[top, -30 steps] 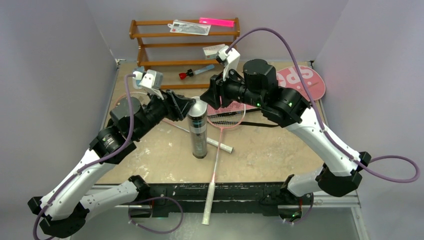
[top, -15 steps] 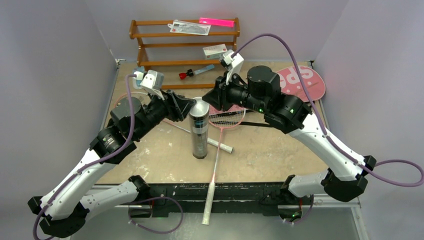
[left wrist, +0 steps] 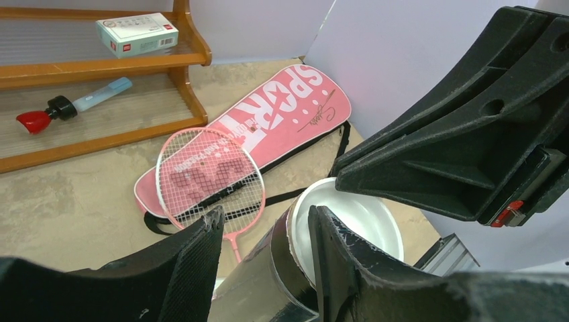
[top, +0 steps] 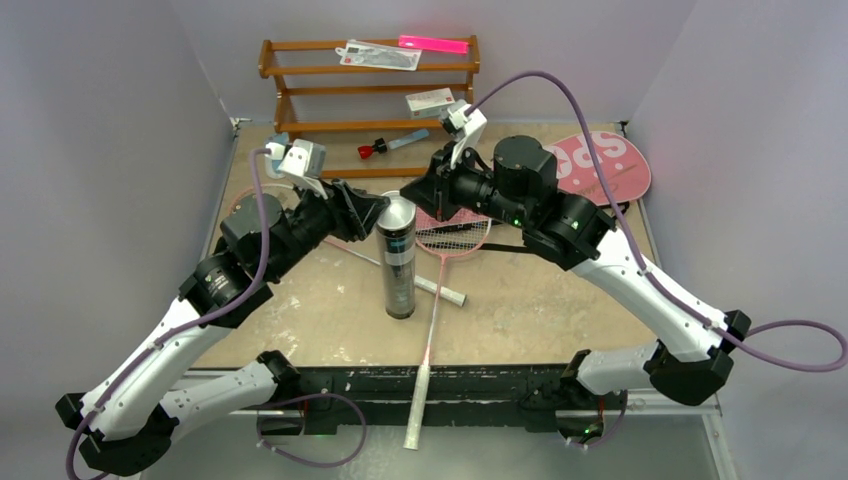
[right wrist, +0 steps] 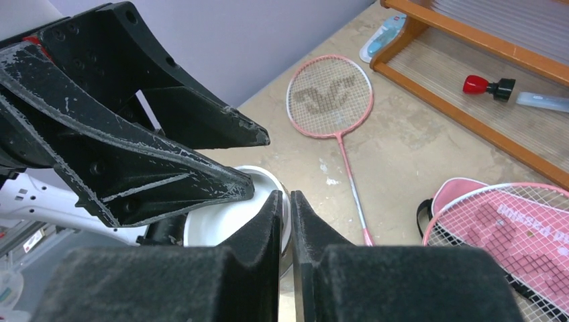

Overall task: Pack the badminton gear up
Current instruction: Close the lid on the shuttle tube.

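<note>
The left gripper (top: 385,207) is half open, its jaws clamped on the top of the upright long black tube (top: 398,268) at mid-table. The right gripper (right wrist: 283,198), coming in from 2 o'clock, has its jaws nearly together at the rim of the tube's white lid (right wrist: 225,225); I cannot tell whether they pinch it. One racket (top: 452,232) lies to the right of the tube, its handle overhanging the near edge at 6 o'clock. The pink "SPORT" bag (top: 605,165) lies at 2 o'clock. Bare table (top: 530,310) opens at 4 o'clock.
</note>
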`<state>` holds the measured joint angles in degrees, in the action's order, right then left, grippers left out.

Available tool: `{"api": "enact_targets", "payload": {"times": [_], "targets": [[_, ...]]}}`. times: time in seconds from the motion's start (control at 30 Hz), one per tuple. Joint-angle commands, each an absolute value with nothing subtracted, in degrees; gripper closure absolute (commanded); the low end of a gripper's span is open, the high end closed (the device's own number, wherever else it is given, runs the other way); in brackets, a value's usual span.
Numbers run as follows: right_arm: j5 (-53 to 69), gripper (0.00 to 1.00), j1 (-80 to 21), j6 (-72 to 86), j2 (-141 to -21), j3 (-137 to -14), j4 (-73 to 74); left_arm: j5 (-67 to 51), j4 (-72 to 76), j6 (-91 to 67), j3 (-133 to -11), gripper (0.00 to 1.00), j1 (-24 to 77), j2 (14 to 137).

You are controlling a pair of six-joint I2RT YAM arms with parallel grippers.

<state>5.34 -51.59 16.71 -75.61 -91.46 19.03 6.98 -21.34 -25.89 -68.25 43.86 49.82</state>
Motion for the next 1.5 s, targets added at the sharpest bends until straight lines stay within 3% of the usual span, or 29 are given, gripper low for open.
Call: {"api": "enact_targets", "payload": {"times": [0.0, 0.23, 0.93, 1.03, 1.1, 1.3, 1.47], "targets": [[6.7, 0.92, -51.7, 17.5, -75.5, -87.7, 21.7, 7.4, -23.7, -24.2, -69.2, 0.52, 43.7, 49.8], [8.0, 1.00, -52.5, 17.7, -76.4, -88.2, 23.6, 7.6, -24.2, -24.1, -69.5, 0.52, 43.7, 50.2], [0.2, 1.00, -56.9, 17.4, -76.1, -85.6, 27.8, 6.6, -26.0, -23.5, -70.9, 0.52, 43.7, 51.9], [-0.7, 0.84, -57.0, 17.1, -75.8, -86.9, 28.4, 6.6, -26.1, -23.5, -70.9, 0.52, 43.7, 52.2], [-2.0, 0.80, -57.0, 16.8, -76.0, -89.1, 30.0, 6.5, -26.1, -23.6, -70.9, 0.52, 43.7, 52.3], [-4.0, 0.81, -57.0, 14.3, -78.2, -96.5, 33.4, 6.4, -27.2, -23.6, -71.4, 0.52, 43.7, 52.9], [-2.7, 0.78, -56.9, 14.1, -76.7, -90.5, 29.6, 6.8, -27.7, -23.5, -71.2, 0.52, 43.7, 52.6]]}}
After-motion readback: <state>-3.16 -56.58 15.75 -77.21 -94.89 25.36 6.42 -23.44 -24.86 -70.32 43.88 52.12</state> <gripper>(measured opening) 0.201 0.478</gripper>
